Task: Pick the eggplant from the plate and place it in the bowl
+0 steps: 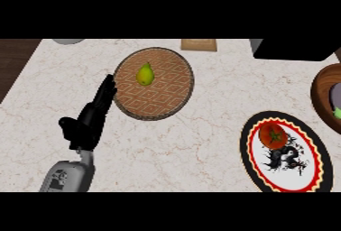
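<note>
A brown wooden bowl (321,97) sits at the far right, cut off by the view's edge. Inside it lies a dark purple shape with a green tip, likely the eggplant (335,101). A brown patterned plate (154,101) in the upper middle carries a yellow-green pear-like fruit (145,74). At the lower right, a red, black and white plate (293,173) holds a red tomato (273,135). My left hand (90,122) is open on the left, with its straight fingertips beside the brown plate's left rim. My right hand does not show.
Along the counter's far edge stand a grey object (68,40), a tan box (198,44) and a black block (293,48). The counter ends at the left, where dark wood (13,63) shows.
</note>
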`<action>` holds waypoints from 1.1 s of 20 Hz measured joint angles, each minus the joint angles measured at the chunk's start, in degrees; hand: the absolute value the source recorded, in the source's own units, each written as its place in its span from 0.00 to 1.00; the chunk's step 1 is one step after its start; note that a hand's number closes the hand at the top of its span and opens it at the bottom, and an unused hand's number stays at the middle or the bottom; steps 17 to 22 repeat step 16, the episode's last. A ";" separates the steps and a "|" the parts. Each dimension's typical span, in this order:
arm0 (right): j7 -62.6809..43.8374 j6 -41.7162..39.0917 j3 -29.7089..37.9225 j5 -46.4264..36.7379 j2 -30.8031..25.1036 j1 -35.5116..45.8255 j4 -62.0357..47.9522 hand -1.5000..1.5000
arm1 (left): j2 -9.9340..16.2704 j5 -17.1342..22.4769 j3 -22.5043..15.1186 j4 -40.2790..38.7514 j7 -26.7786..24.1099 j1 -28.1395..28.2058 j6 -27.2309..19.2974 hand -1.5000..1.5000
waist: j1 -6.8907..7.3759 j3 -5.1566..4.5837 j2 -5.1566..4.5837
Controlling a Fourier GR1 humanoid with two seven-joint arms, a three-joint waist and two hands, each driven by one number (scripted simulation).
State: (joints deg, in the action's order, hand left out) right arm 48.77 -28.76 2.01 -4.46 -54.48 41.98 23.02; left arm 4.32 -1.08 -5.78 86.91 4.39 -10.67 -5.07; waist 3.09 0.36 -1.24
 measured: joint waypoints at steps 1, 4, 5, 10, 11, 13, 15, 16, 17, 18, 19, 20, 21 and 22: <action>-0.78 -0.97 0.14 0.76 -0.37 -0.10 -0.39 0.00 | -0.18 -0.04 -0.24 0.12 -0.05 0.21 0.00 0.50 | -0.04 0.03 -0.01; -3.27 -3.81 0.47 2.94 -1.50 -0.21 -1.04 0.00 | -0.02 0.03 0.03 0.60 0.56 -0.14 -0.11 0.50 | -0.17 0.14 -0.05; -3.91 -4.49 0.53 3.58 -1.77 -0.37 -1.08 0.00 | 0.00 0.16 0.05 0.63 0.49 -0.10 0.03 0.50 | -0.20 0.17 -0.10; -7.43 -7.86 0.63 6.76 -2.46 -0.85 -0.43 0.00 | -0.08 0.01 -0.25 0.99 0.08 0.53 0.10 0.50 | -0.18 0.31 -0.17; -8.03 -8.36 0.60 7.32 -2.57 -0.96 -0.15 0.00 | -0.07 0.13 -0.21 1.12 0.25 0.55 0.17 0.50 | -0.14 0.34 -0.19; -8.90 -9.42 0.27 8.22 -2.93 -1.58 0.89 0.00 | 0.02 0.28 0.21 1.17 0.36 0.30 0.02 0.50 | -0.48 0.37 -0.17; -9.81 -10.17 0.04 9.17 -3.32 -2.07 1.78 0.00 | 0.35 0.47 0.51 1.37 0.46 0.14 0.23 0.50 | -0.52 0.41 -0.19; -10.06 -10.42 -0.06 9.61 -3.62 -2.47 2.27 0.00 | 0.29 0.60 0.59 1.28 0.36 0.33 0.24 0.50 | -0.67 0.43 -0.20; -10.06 -10.42 -0.06 9.61 -3.62 -2.47 2.27 0.00 | 0.29 0.60 0.59 1.28 0.36 0.33 0.24 0.50 | -0.67 0.43 -0.20; -10.06 -10.42 -0.06 9.61 -3.62 -2.47 2.27 0.00 | 0.29 0.60 0.59 1.28 0.36 0.33 0.24 0.50 | -0.67 0.43 -0.20; -10.06 -10.42 -0.06 9.61 -3.62 -2.47 2.27 0.00 | 0.29 0.60 0.59 1.28 0.36 0.33 0.24 0.50 | -0.67 0.43 -0.20; -10.06 -10.42 -0.06 9.61 -3.62 -2.47 2.27 0.00 | 0.29 0.60 0.59 1.28 0.36 0.33 0.24 0.50 | -0.67 0.43 -0.20; -10.06 -10.42 -0.06 9.61 -3.62 -2.47 2.27 0.00 | 0.29 0.60 0.59 1.28 0.36 0.33 0.24 0.50 | -0.67 0.43 -0.20; -10.06 -10.42 -0.06 9.61 -3.62 -2.47 2.27 0.00 | 0.29 0.60 0.59 1.28 0.36 0.33 0.24 0.50 | -0.67 0.43 -0.20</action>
